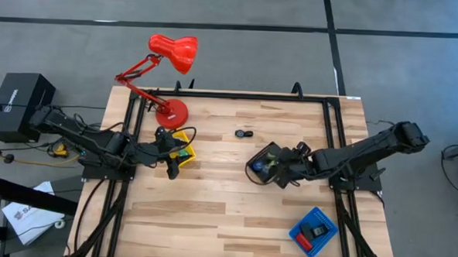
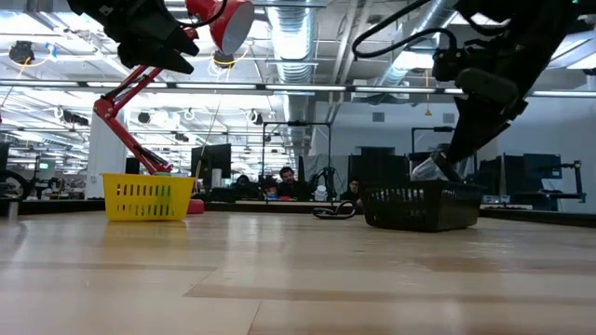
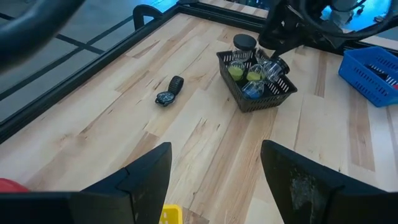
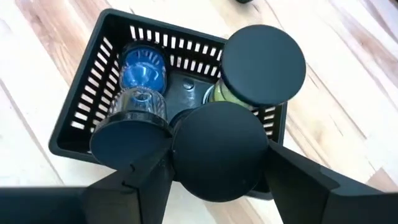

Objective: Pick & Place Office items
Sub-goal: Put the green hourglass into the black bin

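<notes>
A black mesh basket (image 1: 260, 157) (image 4: 81, 112) holds several small jars with black disc lids and blue or green contents (image 3: 252, 74). My right gripper (image 1: 280, 171) (image 4: 217, 158) hovers over the basket, part open around one black-lidded jar. A small black two-piece item (image 1: 244, 133) (image 3: 169, 93) lies flat on the wood between the trays. My left gripper (image 1: 172, 166) (image 3: 216, 152) hangs open above the yellow tray (image 1: 186, 144) (image 2: 147, 197) and touches nothing. My right gripper straddles a jar's round black lid (image 4: 255, 155), one finger (image 4: 134, 180) on each side. It comes slanting down from the table's right. The lid faces the wrist camera and hides the jar's body. In the low view the gripper (image 2: 447, 169) reaches into the basket (image 2: 421, 207).
The big red desk lamp (image 1: 166, 71) stands at the far left, right behind the yellow tray. A blue tray (image 1: 327, 223) (image 3: 367, 68) with a black and a red piece sits near the right front corner. Bare wood stretches across the table's middle and near side.
</notes>
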